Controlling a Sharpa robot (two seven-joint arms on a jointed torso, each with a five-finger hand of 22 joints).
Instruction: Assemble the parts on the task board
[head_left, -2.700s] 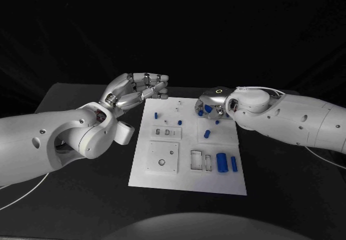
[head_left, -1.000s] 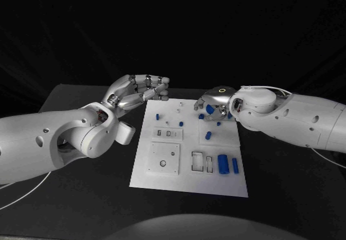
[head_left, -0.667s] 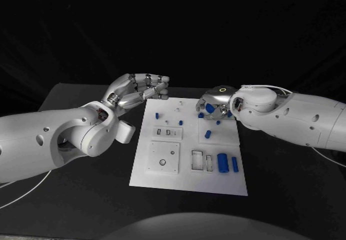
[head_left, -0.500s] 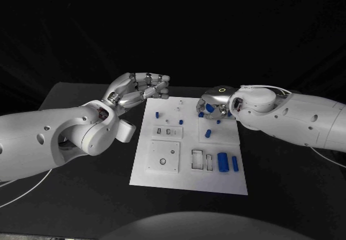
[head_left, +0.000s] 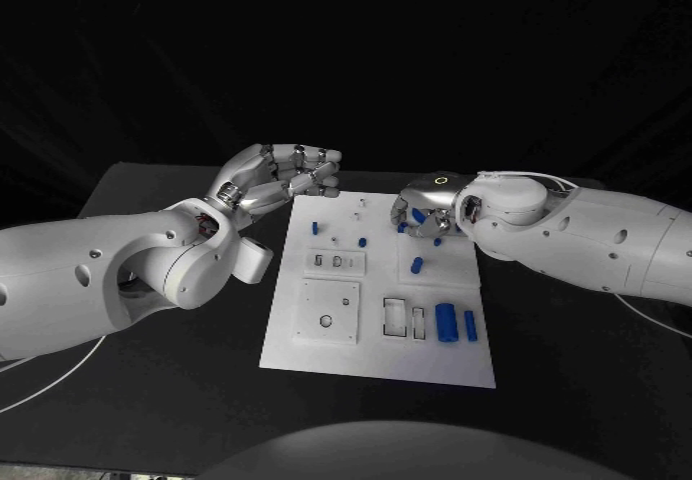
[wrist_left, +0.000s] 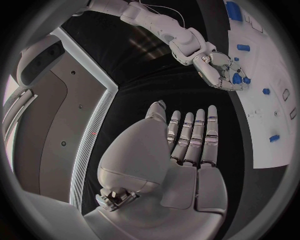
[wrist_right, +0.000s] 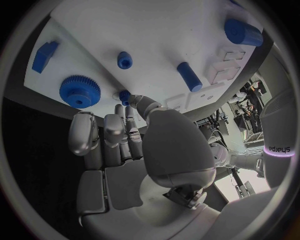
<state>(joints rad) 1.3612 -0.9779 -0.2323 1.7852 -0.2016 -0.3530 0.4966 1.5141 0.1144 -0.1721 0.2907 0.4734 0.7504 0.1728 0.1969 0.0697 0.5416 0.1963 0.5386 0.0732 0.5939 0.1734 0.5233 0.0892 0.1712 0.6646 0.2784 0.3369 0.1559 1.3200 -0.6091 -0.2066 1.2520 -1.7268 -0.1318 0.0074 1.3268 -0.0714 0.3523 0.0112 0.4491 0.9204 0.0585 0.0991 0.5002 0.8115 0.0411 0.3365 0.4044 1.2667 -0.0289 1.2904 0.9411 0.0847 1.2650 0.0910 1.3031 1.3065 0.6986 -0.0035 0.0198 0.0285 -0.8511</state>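
Note:
The white task board (head_left: 375, 345) lies in the middle of the table. My right hand (head_left: 428, 216) hovers low over its far right corner with the fingers curled. In the right wrist view its thumb and a fingertip pinch a small blue peg (wrist_right: 125, 95) right at the board's surface (wrist_right: 156, 30). A blue gear (wrist_right: 80, 91) sits beside that peg. My left hand (head_left: 277, 180) is raised off the board's far left corner, and its fingers (wrist_left: 194, 137) are stretched out with nothing in them.
Loose blue parts lie on the board: a peg (head_left: 313, 229), a short cylinder (head_left: 417, 266) and two larger cylinders (head_left: 446, 322) at the near right. White recessed plates (head_left: 327, 312) take up the near left. Black table surrounds the board.
My right hand has shifted slightly over the board's far right corner, keeping its curled pose. The left hand has stayed where it was.

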